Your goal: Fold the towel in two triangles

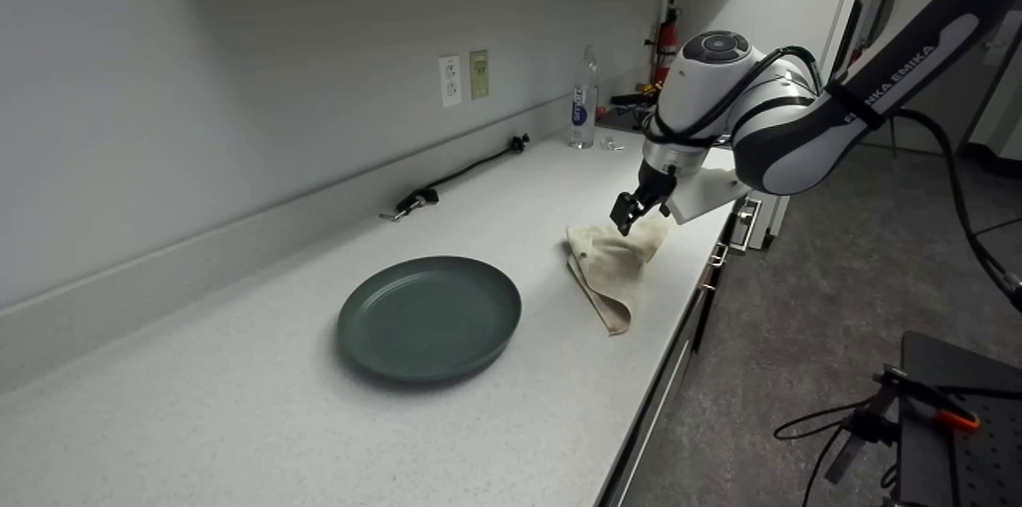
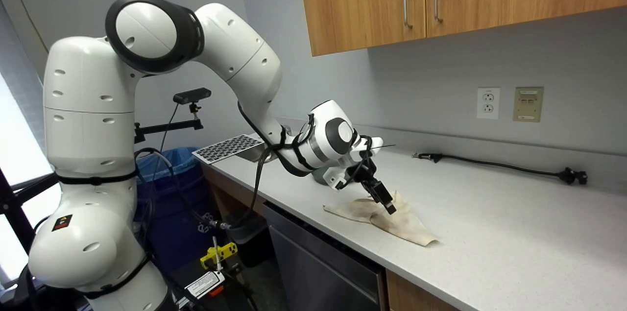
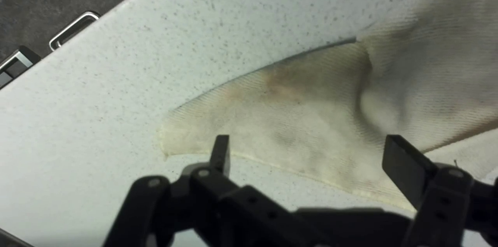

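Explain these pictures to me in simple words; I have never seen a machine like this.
The white-and-black machine is a robot arm, a jointed limb that ends in a black claw with two fingers. Two pictures look on from outside; the close-up is taken from the arm itself, looking past the claw. On the pale countertop lies a wrinkled beige towel. A dark green plate sits near it, and elsewhere are a black cord and a clear bottle. The claw stands open over the towel, so nothing is held. The job is to fold that towel.
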Robot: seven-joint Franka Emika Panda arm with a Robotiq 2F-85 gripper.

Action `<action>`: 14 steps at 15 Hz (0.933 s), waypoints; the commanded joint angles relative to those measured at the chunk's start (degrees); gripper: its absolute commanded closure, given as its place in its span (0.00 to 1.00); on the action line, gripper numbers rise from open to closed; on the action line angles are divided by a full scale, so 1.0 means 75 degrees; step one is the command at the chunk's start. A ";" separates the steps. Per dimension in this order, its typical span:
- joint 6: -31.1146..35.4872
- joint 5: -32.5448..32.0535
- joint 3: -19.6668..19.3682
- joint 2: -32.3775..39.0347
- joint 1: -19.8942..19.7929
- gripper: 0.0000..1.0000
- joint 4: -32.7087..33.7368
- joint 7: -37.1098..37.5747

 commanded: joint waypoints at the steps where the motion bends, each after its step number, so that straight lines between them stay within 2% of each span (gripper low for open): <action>1: 0.0000 0.0000 0.0000 0.0000 0.0000 0.00 -0.0001 0.0000; 8: -0.0043 -0.0209 -0.0318 0.0321 -0.0004 0.00 0.0429 0.0390; 14: -0.0072 0.0349 -0.0562 0.0607 -0.0316 0.00 0.0734 0.0230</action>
